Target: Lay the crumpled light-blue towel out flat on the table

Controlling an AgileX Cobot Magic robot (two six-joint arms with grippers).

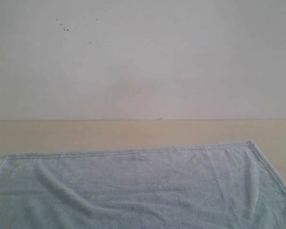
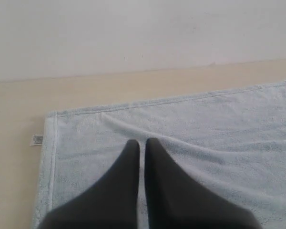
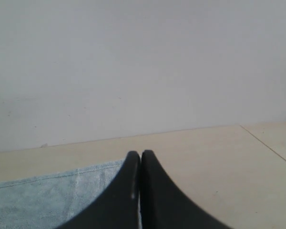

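A pale light-blue towel [image 1: 143, 186] lies spread across the near part of the cream-beige worktop [image 1: 86, 131]. Its hemmed far edge runs almost straight across the exterior view, and its near part is cut off by the frame. Soft ripples cross the cloth, deepest toward its left side, and a faint crease runs down near its right corner. A bare strip of worktop separates the towel from the white-grey wall [image 1: 143, 62], which carries a scatter of dark specks [image 1: 66, 28] high up.

Seen from the left wrist camera, the left gripper [image 2: 142, 142] is closed, its two dark fingers drawn together with only a thin slit between them and nothing held. Its tips point over the towel near the left corner, where a small white label tag [image 2: 37, 139] sticks out from the side hem onto the worktop.

Seen from the right wrist camera, the right gripper [image 3: 140, 153] is likewise closed and empty. Its tips line up with the towel's right corner, with bare worktop beyond. Neither gripper touches the cloth.
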